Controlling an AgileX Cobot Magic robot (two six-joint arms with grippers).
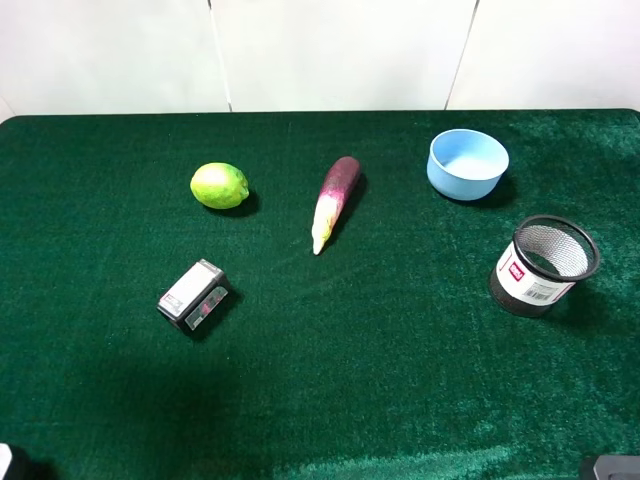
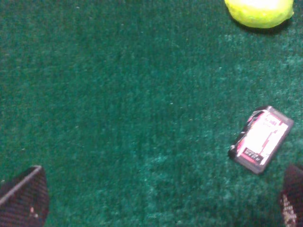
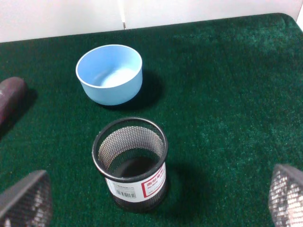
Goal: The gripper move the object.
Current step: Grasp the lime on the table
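The round yellow-green lime (image 1: 219, 186) lies on the green cloth at the left back; the left wrist view shows only part of it (image 2: 259, 11) at the frame edge. My left gripper (image 2: 156, 201) is open, its two fingertips (image 2: 23, 198) wide apart above bare cloth, well short of the lime. My right gripper (image 3: 156, 201) is open too, fingertips (image 3: 26, 201) either side of the mesh cup, not touching it. In the exterior high view only slivers of the arms show at the bottom corners.
A small black box (image 1: 193, 294) (image 2: 261, 139) lies in front of the lime. A purple-and-cream eggplant (image 1: 334, 201) lies mid-table. A blue bowl (image 1: 467, 164) (image 3: 110, 73) and a black mesh cup (image 1: 542, 264) (image 3: 131, 161) stand at the right.
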